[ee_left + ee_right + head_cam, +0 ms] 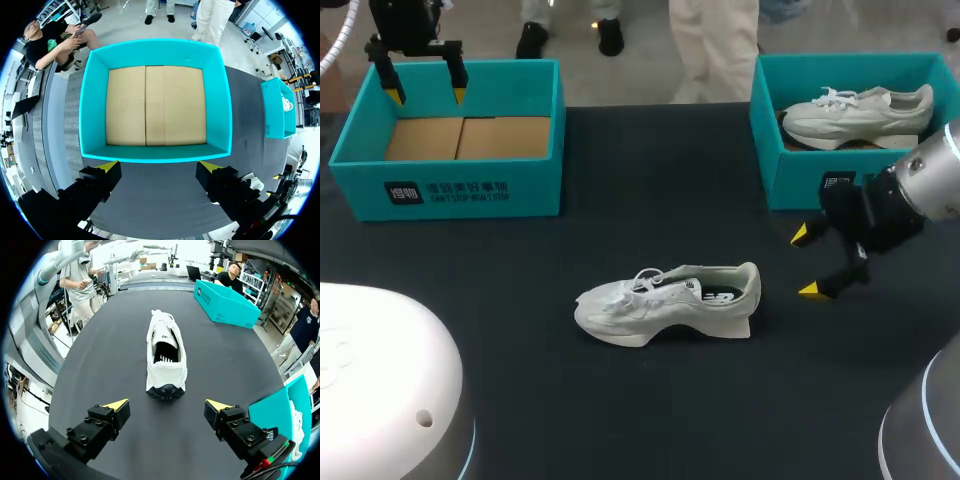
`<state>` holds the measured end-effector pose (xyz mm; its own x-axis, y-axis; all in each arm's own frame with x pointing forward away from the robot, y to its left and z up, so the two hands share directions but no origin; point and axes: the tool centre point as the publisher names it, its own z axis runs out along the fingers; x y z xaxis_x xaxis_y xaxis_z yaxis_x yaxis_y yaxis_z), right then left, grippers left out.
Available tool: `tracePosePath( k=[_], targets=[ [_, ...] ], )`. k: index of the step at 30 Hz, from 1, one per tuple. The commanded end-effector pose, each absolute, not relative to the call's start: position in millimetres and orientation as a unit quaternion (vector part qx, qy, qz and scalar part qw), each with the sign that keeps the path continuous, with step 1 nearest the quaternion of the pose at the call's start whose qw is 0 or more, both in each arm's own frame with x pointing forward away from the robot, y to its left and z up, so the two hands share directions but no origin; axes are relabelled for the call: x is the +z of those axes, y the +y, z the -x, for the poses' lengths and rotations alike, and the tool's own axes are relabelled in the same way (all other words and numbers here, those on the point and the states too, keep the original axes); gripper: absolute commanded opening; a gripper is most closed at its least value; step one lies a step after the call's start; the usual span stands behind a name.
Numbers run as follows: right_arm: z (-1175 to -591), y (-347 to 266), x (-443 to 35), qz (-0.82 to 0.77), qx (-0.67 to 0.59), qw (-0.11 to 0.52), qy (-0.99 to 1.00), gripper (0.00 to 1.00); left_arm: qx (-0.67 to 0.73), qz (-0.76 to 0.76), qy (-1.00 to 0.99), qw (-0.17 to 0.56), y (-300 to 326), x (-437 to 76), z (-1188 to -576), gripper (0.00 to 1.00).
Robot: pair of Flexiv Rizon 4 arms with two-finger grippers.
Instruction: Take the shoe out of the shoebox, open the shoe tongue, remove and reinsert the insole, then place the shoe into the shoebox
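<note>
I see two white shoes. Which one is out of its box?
The shoe standing alone in the middle of the black table, just ahead of the right gripper. The other shoe sits inside the teal box at the right.

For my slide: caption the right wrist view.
Open right gripper faces the heel of a white shoe on the table.

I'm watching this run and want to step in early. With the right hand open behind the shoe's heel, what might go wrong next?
The white shoe stands loose on the table, so the open right hand may shove it instead of gripping it. The left hand hangs over the empty shoebox, too far to steady it.
</note>
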<state>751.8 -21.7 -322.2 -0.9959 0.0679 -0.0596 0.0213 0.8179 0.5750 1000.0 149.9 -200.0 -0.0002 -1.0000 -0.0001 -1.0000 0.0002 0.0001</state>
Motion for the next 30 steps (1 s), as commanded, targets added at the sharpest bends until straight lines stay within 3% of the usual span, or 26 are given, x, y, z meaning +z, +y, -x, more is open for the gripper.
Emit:
tracePosePath(
  k=[1,12,30],
  targets=[
    [-746,-37,-336,-0.021,0.342,0.071,0.937,1.00,0.000,0.707,0.707,0.000,150,-200,-1000,1.00],
    [-755,-52,-368,-0.008,0.387,0.082,0.919,1.00,0.000,0.707,0.707,0.000,150,-200,-1000,1.00],
    [-757,-55,-379,-0.015,0.382,0.087,0.920,1.00,0.000,0.707,0.707,0.000,150,-200,-1000,1.00]
  ],
)
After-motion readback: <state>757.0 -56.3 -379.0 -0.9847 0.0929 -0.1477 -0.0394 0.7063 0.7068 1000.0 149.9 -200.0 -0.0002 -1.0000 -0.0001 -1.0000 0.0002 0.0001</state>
